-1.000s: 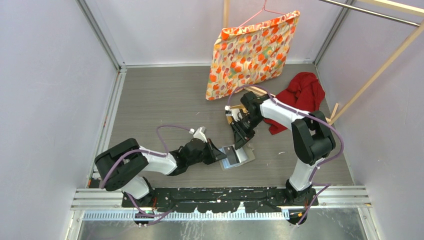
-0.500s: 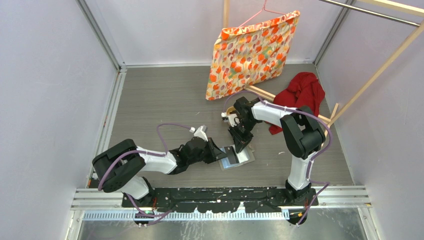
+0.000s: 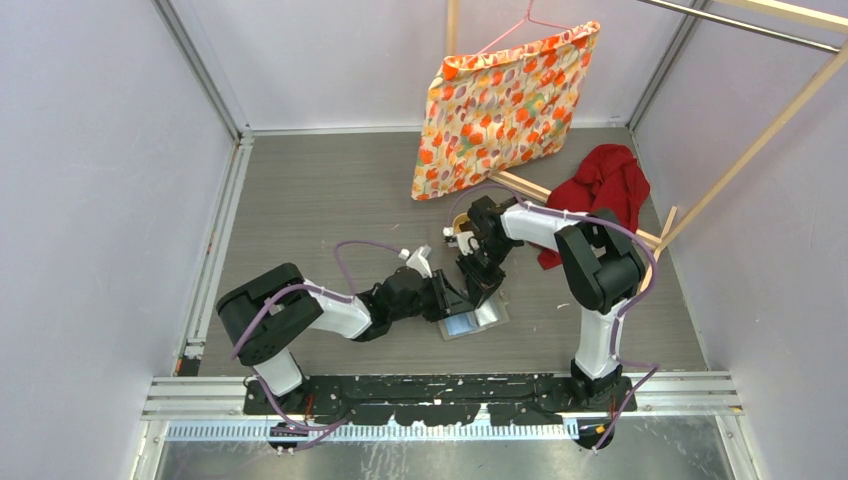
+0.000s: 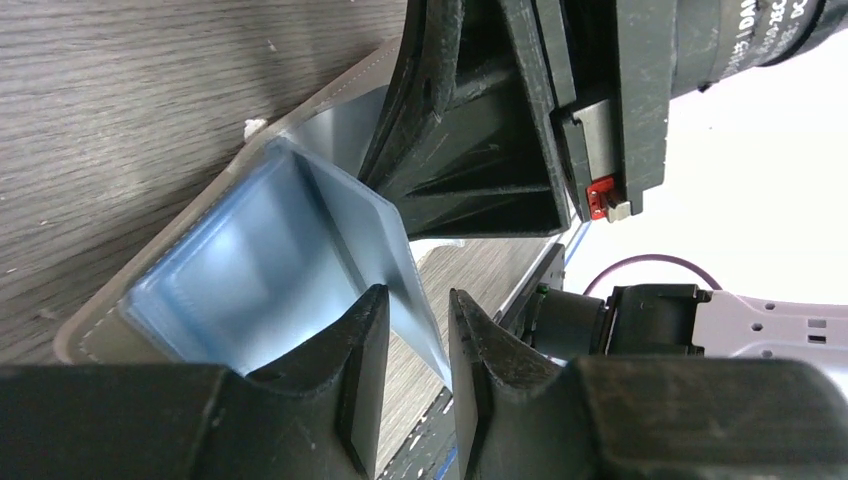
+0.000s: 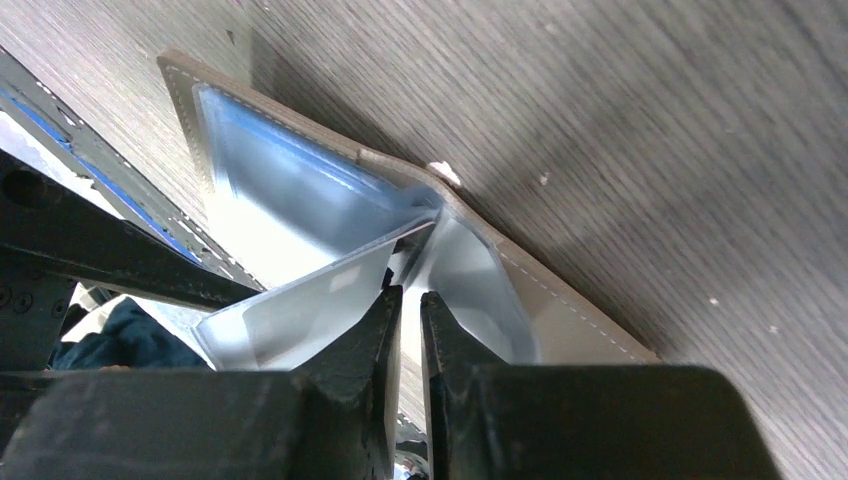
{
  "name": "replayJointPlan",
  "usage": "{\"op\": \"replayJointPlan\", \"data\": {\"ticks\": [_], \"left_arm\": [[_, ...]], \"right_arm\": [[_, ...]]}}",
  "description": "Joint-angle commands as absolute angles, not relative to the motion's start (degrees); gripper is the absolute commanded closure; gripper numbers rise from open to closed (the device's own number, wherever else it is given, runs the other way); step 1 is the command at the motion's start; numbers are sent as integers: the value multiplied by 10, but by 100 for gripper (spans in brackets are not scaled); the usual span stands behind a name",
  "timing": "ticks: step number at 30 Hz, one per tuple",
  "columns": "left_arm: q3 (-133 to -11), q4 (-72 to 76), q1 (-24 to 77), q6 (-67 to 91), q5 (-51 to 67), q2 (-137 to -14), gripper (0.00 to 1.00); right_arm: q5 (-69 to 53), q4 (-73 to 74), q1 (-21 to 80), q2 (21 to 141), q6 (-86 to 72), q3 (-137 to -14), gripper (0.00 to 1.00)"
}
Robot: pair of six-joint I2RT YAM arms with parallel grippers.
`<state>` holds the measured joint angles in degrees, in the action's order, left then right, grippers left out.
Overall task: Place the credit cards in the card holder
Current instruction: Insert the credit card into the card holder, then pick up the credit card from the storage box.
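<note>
Top external view had the card holder (image 3: 472, 322) lying open on the table (image 3: 320, 200), low and centre of the frame, with both my claws over it. My left claw (image 4: 418, 305) stood slightly apart, the edge of a pale blue pocket flap (image 4: 395, 240) in the gap. My right claw (image 5: 405, 300) was nearly together at the holder's fold; whether it pinched anything, I could not tell.

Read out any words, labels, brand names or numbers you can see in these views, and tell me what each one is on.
"DA" and "DC": white print on the right arm's black motor housing, cut off by the frame edge, rest unreadable.
card holder: no print visible on its pockets.
Top and right wrist views: no readable text.
</note>
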<state>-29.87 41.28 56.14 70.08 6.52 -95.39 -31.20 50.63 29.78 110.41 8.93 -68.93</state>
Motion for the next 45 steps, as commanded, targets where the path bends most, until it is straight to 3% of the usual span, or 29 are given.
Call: {"op": "replayJointPlan", "data": {"ticks": [1,23,32,34,36,37,38,41,45], "left_arm": [[-316,452,560,695,78,-954,70],[-404,392,546,657,109,-1035,62],[-419,392,532,617,130,-1045,62],[-422,370,527,586,133,-1027,62],[-422,351,521,556,135,-1004,61],[-422,335,517,540,137,-985,61],[-423,321,513,524,137,-971,61],[-419,276,496,472,129,-913,60],[-428,167,474,373,89,-807,55]], "right_arm": [[-326,514,273,1081,91,-707,82],[-375,564,147,936,170,-714,80],[-400,506,102,777,216,-681,75],[-361,429,101,721,191,-654,64],[-354,363,102,689,190,-631,41],[-364,342,101,687,199,-622,24],[-377,335,101,696,204,-627,20],[-419,388,102,772,190,-695,19],[-384,382,107,864,115,-745,32]]}}
